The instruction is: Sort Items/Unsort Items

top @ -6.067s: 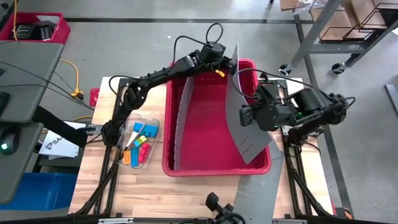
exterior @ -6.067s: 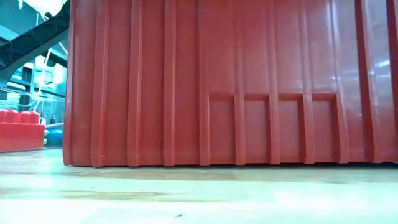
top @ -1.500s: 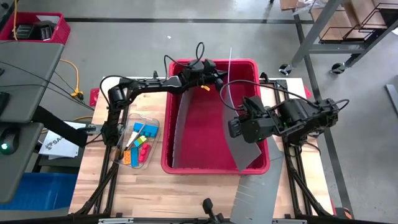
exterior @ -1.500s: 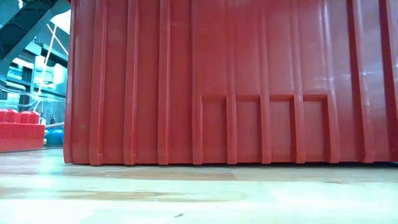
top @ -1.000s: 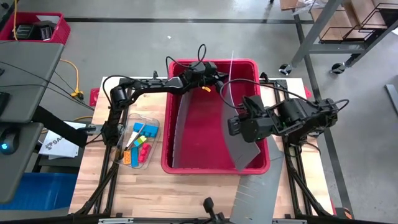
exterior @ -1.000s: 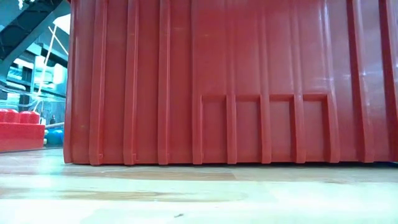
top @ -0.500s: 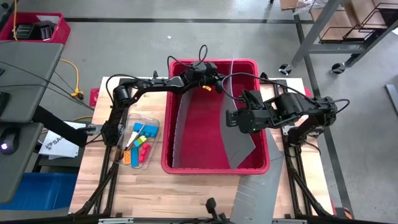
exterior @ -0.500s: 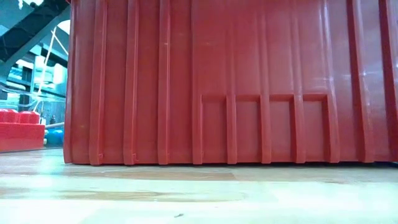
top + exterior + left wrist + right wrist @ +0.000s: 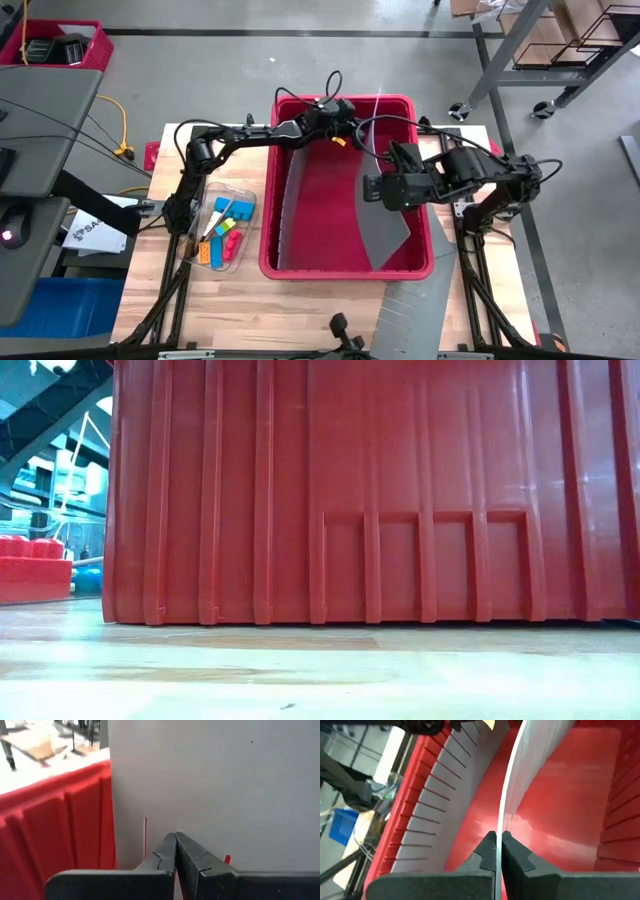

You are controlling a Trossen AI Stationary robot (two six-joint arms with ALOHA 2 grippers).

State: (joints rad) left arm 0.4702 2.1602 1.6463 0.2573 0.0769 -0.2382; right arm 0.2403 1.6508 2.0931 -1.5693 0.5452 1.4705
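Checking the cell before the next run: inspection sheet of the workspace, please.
Surface: wooden table, large red bin in the middle.
Job's things: coloured blocks in a clear tray left of the bin; none in the bin that I can see.
Clutter: two grey slotted divider sheets in the bin, left one leaning, right one curved; a third grey sheet on the table's front edge.
Grippers: left pincer shut, at the bin's far wall against a grey sheet; right pincer shut on the right divider's edge.
Cables: black loops over the left arm.
Surroundings: shelving, red crate; nobody seen.
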